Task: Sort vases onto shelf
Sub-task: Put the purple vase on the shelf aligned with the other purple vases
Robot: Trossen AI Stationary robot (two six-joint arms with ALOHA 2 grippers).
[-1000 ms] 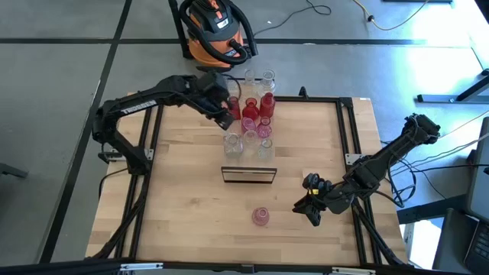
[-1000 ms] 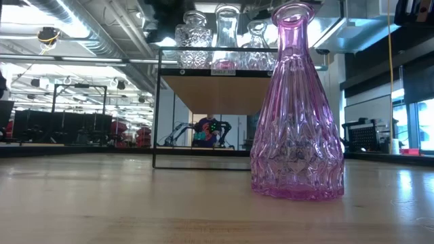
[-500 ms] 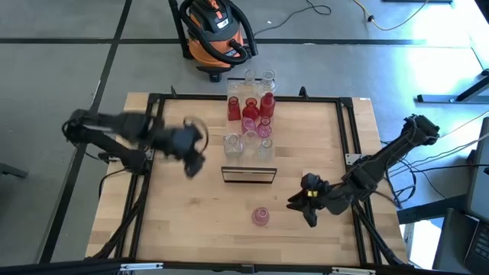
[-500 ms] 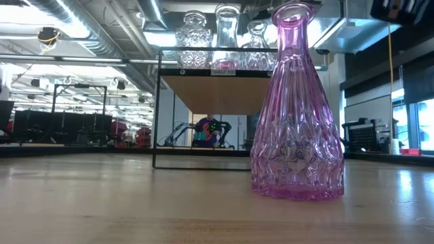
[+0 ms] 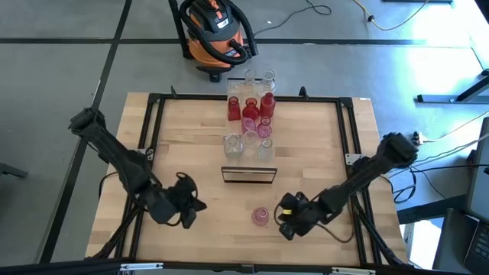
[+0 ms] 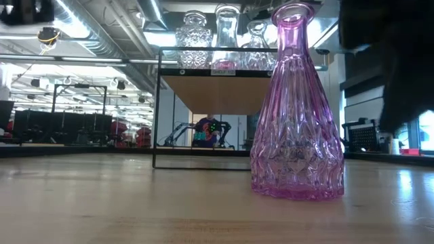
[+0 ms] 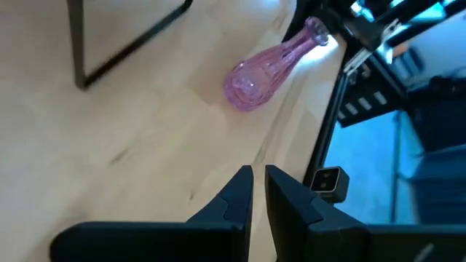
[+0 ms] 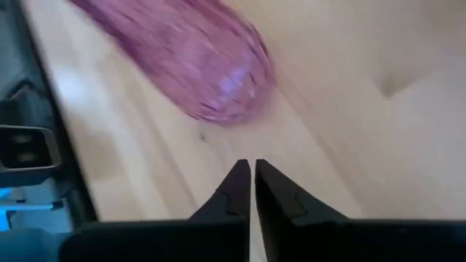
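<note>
**A:** Nearly wrapped up, by the look of it. Cluster of small red, pink and clear glass vases already parked at upper centre of the high view, on the long light-wood shelf with the dark front edge. Just one straggler left: a lone pink ribbed glass vase with a narrow neck, standing upright on the wooden tabletop at lower centre, near the shelf's front edge but apart from it.

**B:** Agreed, one to go. Right gripper sitting just beside that pink vase, lower centre-right, fingers pinched together on nothing. Needs reopening before any pickup, probably. Left gripper over at lower centre-left, also clenched and empty, well apart from the vase.

**A:** Worth comparing views though. Low view gives the pink vase huge and upright at right of centre, plus three clear vases up top on the shelf, with the open gap underneath it. None of that height visible from above.

**B:** And the red ones missing from the low view entirely. Right wrist view has the pink vase close ahead of the shut fingertips; left wrist view catches it farther off.
</note>
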